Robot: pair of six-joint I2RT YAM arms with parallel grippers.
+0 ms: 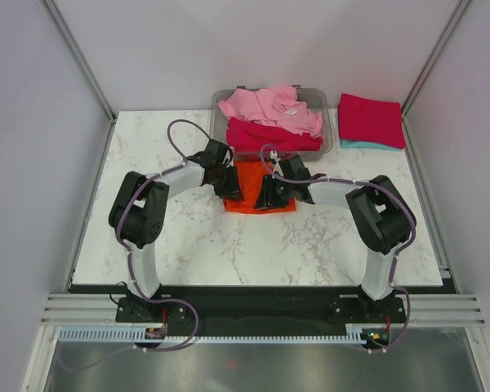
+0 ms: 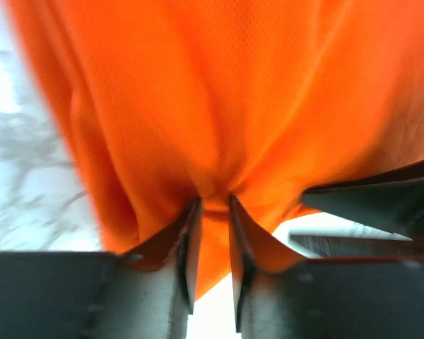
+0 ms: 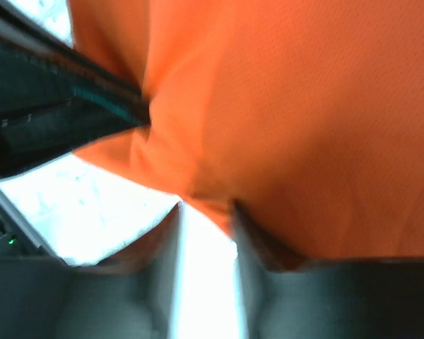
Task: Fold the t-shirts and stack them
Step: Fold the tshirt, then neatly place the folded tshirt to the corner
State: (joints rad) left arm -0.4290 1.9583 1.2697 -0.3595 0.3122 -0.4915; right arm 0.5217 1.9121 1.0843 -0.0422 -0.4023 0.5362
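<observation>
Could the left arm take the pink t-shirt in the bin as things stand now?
Probably not yet: the left pincer is only slightly open, over the orange t-shirt. The pink t-shirt lies uncovered on top in the open bin just beyond.

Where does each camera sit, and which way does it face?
Top: above and behind the robot, facing down onto the table; left arm and right arm reach the orange shirt.
Left wrist: on the left arm, facing along the left gripper, whose fingers are slightly apart at the shirt.
Right wrist: on the right arm, facing along the right gripper at the shirt's edge; blurred.
Shared: all three see the orange shirt; each wrist view catches the other gripper.
</observation>
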